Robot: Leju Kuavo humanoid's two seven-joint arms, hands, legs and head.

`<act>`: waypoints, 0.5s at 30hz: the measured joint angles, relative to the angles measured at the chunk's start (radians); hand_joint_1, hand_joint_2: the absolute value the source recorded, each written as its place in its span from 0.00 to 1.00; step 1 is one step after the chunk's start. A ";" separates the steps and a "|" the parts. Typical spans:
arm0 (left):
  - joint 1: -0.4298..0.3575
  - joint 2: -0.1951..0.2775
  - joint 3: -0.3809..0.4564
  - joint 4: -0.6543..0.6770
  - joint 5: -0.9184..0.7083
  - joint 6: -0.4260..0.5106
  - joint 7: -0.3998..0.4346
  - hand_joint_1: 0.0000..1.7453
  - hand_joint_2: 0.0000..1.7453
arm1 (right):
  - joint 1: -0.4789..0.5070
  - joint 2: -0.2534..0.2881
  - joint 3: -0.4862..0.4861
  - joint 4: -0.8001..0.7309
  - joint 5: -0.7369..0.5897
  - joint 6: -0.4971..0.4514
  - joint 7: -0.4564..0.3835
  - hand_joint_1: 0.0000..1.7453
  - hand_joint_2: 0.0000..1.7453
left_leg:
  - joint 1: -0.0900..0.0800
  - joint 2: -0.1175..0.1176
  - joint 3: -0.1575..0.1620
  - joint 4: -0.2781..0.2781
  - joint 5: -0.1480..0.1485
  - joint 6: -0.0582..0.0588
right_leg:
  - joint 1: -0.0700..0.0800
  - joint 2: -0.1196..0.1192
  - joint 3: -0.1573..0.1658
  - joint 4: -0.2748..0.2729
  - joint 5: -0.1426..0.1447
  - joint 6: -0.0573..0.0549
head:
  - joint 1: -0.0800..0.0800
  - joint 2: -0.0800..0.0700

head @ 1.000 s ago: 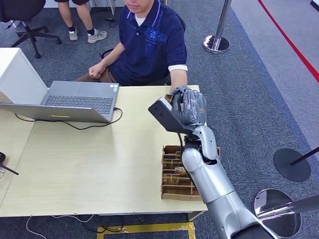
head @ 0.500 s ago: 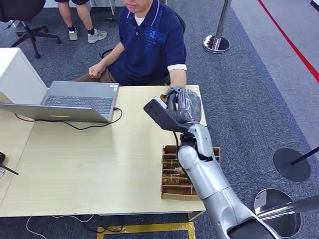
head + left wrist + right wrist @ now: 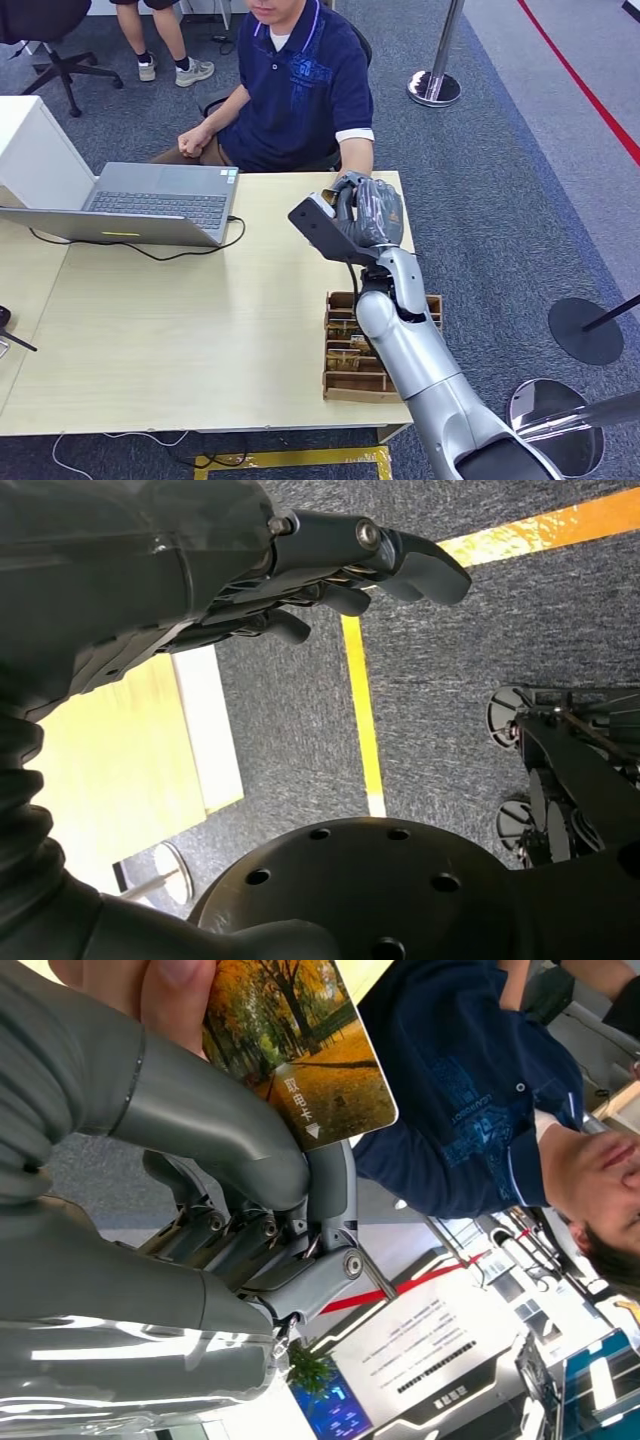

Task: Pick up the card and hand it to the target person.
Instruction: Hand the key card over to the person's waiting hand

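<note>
Keep the right hand point(image 3: 370, 212) pinching the card point(image 3: 302, 1055) until the person's fingers point(image 3: 162, 990) grip firmly.

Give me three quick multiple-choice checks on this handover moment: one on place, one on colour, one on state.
1. Where is the cardboard organiser box?
A. On the table near its right front corner
B. On the laptop
C. On the carpet

2. What colour is the seated person's shirt?
A. White
B. Navy blue
C. Red

3. What is the right hand doing?
A. Hanging open
B. Pressing the laptop keys
C. Holding the card

Key: 1 A, the cardboard organiser box sits on the table beneath the right forearm. 2 B, the seated person wears a navy polo. 3 C, the right hand grips the card, with a person's fingers also on it.
</note>
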 joint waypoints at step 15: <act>-0.001 0.000 0.000 0.000 -0.003 -0.001 -0.025 0.00 0.00 | -0.003 0.000 0.000 0.000 -0.005 -0.003 -0.001 0.00 1.00 | 0.000 0.000 0.000 0.000 0.000 0.000 | 0.000 0.000 0.000 0.000 0.000 0.000 | 0.000 0.000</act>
